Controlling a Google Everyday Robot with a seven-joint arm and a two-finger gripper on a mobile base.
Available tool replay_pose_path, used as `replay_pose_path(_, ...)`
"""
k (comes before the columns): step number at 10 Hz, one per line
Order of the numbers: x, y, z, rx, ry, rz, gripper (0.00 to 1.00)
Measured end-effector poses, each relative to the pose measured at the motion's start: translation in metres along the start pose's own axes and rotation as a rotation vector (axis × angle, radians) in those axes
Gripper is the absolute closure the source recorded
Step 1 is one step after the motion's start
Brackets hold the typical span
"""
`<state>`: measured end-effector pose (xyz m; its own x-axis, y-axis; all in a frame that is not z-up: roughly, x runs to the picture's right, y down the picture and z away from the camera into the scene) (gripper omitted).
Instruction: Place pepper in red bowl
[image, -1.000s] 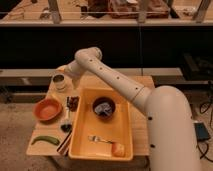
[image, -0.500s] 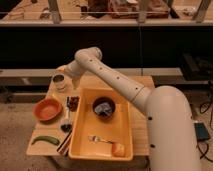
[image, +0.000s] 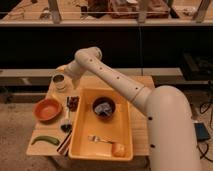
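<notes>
The pepper (image: 45, 140) lies near the table's (image: 40, 150) front-left edge, at 6 o'clock from the red bowl (image: 47, 109), with bare tabletop between them. The tub (image: 87, 150) walls their 3 o'clock side. The gripper (image: 64, 74) hangs at the bowl's 1 o'clock, over a cup (image: 60, 83); it is open and empty.

Dim, warm light from above; dark stretch behind the table (image: 40, 127). White arm (image: 165, 115) brightest, near right. Gripper (image: 62, 75) far left above the cup (image: 60, 82), partly shaded.

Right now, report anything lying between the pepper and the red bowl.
Nothing visible: bare table separates the pepper from the red bowl just behind it. The hand is beyond the bowl, near the far-left corner.
</notes>
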<state>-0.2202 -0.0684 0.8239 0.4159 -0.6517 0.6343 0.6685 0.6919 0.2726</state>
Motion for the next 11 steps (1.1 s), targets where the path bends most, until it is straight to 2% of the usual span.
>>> replay_pose_path(4, 0.000, 0.000, 0.000, 0.000, 0.000, 0.000, 0.20)
replay_pose_path(6, 0.000, 0.001, -0.001, 0.011, 0.000, 0.041, 0.20)
replay_pose_path(7, -0.003, 0.004, -0.007, 0.028, 0.037, 0.144, 0.20)
replay_pose_path(9, -0.014, 0.007, -0.016, 0.058, 0.090, 0.280, 0.20)
replay_pose_path(11, -0.030, 0.008, -0.022, 0.095, 0.120, 0.394, 0.20)
